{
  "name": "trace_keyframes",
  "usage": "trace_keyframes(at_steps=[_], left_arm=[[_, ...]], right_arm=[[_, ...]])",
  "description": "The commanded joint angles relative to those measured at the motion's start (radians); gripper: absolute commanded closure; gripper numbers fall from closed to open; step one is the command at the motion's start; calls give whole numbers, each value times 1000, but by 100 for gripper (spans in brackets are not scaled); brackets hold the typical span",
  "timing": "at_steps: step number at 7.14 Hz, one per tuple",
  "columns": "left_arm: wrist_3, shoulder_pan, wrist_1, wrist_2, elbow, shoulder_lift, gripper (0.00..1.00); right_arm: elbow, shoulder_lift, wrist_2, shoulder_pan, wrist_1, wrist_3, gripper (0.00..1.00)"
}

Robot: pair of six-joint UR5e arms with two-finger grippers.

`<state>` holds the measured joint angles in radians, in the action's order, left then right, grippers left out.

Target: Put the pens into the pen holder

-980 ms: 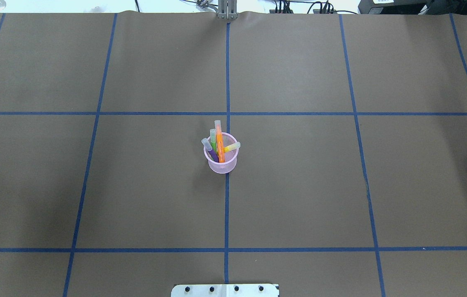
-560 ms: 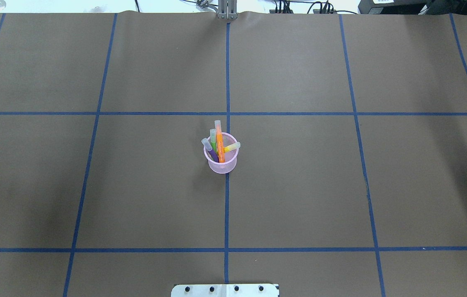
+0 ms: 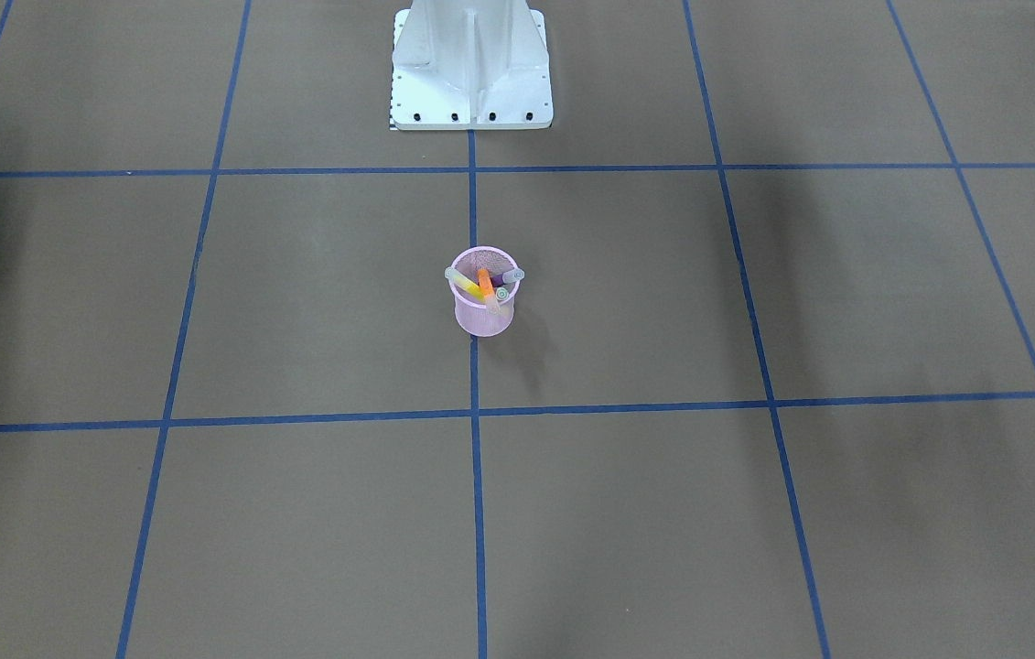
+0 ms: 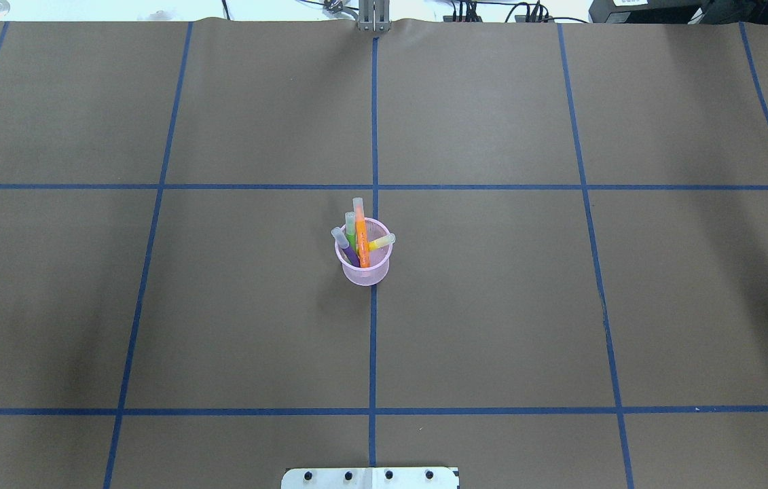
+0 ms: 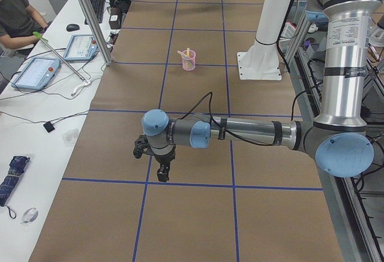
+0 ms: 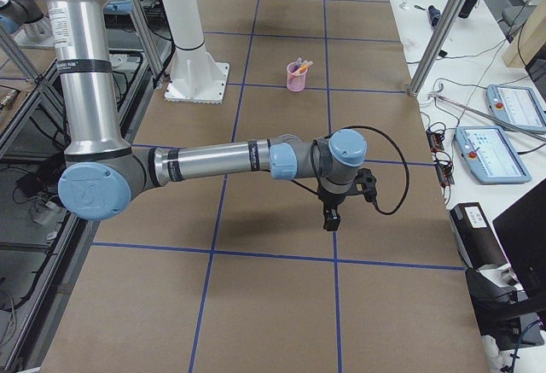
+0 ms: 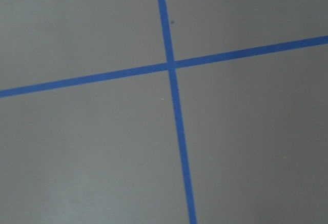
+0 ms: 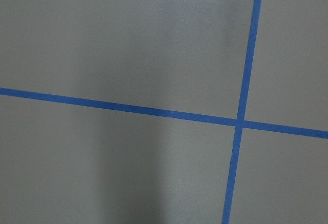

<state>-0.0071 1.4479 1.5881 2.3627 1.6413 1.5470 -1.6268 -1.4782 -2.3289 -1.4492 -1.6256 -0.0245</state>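
Note:
The pink mesh pen holder (image 4: 364,270) stands upright at the table's centre, on the middle blue line. The purple pen (image 4: 346,250), green pen (image 4: 350,229), orange pen (image 4: 361,234) and yellow pen (image 4: 381,242) all stand inside it, pale caps up and fanned over the rim. From the front-facing view I see the same pen holder (image 3: 483,316). My left gripper (image 5: 162,175) hangs over the table's left end, far from the cup. My right gripper (image 6: 330,219) hangs over the right end. Both show only in the side views, and both are open.
Brown paper with a blue tape grid (image 4: 373,187) covers the table. The robot's white base (image 3: 471,73) sits at the near edge. A side desk holds teach pendants (image 5: 36,71), with a seated person (image 5: 15,10) beside it. A metal post (image 5: 90,16) stands at the table's edge.

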Motion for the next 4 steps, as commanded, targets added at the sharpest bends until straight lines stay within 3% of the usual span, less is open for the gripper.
trace_keyframes(at_steps=[1, 4], left_arm=[[-121, 6, -2, 56, 75, -13, 0], [-73, 14, 13, 55, 100, -36, 0]], right_arm=[[-2, -20, 43, 1, 6, -2, 0], [-1, -28, 40, 1, 1, -14, 0]])
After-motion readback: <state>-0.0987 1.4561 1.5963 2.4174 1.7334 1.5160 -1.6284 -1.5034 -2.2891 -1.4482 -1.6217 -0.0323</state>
